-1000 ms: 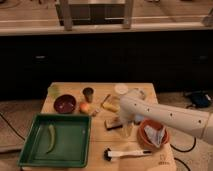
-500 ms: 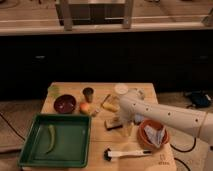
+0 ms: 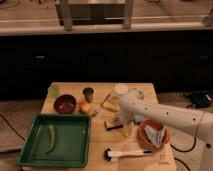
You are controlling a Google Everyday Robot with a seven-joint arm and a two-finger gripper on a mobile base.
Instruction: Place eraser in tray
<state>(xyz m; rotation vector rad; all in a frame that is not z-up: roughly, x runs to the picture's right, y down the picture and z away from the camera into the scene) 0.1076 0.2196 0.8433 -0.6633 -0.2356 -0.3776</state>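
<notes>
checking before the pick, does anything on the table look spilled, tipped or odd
Nothing spilled or tipped. Only oddities: a pale pad sits tilted in the orange bowl, and a long green pod lies in the tray. The eraser lies flat on the table, with the gripper right at it.

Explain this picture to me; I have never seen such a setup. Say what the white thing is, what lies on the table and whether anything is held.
One camera looks down at a wooden table. The white limb reaching in from the right is a robot arm; its two-finger gripper hangs open at the eraser, mid-table, holding nothing. At front left lies the green tray, a long green vegetable inside. Also there: a dark red bowl, an orange bowl and a white-handled brush.
</notes>
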